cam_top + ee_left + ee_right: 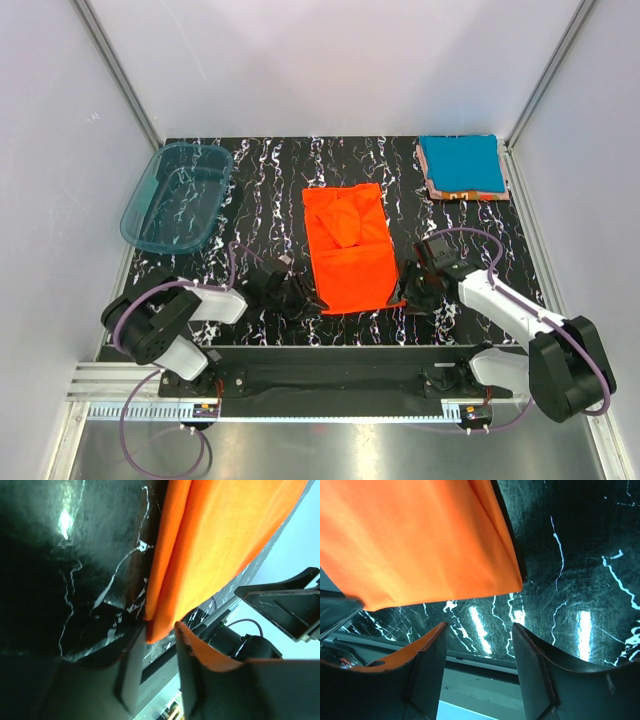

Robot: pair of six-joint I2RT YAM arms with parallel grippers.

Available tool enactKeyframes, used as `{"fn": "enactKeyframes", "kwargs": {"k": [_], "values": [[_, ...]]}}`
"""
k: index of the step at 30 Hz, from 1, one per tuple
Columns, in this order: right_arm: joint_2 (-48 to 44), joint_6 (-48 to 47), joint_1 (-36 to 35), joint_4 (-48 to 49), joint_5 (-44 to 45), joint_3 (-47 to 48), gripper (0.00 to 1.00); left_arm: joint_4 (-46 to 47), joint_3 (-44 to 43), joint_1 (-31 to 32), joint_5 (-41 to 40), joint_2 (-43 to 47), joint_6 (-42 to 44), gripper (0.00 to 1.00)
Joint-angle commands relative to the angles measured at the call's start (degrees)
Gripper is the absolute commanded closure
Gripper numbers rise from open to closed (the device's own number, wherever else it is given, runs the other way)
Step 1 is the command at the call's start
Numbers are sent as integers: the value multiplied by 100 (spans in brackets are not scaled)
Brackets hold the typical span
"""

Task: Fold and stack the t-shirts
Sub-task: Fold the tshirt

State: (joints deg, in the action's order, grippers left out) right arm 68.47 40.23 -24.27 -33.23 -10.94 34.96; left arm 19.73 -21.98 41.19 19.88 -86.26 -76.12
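The bright orange-red t-shirt [347,250] lies folded into a long strip mid-table. My left gripper [302,298] is at its near left corner. In the left wrist view that shirt [220,545] dips its corner between the tips of my left gripper [159,630], whose jaws are nearly shut. My right gripper [411,292] is at the near right corner. The right wrist view has the shirt [420,540] just beyond my right gripper [479,627], open with nothing between its fingers. The folded teal blue t-shirt [460,165] tops a stack with pinkish-orange edges at the back right.
A translucent teal plastic tub [178,195] stands at the back left of the black marbled table [260,170]. White walls with metal posts close in the sides and back. The arms' mounting rail [330,375] runs along the near edge.
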Motion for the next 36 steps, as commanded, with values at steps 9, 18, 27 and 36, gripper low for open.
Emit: {"fn": "enactKeyframes", "kwargs": {"k": [9, 18, 27, 36], "values": [[-466, 55, -16, -517, 365, 204, 38, -345, 563, -128, -397, -340, 334, 100], [17, 310, -25, 343, 31, -235, 28, -1540, 414, -182, -1038, 899, 1178, 100], [747, 363, -16, 1354, -444, -534, 32, -1463, 361, -190, -942, 865, 1319, 100], [546, 582, -16, 1452, -436, -833, 39, -1349, 440, -181, -950, 883, 1284, 100]]}}
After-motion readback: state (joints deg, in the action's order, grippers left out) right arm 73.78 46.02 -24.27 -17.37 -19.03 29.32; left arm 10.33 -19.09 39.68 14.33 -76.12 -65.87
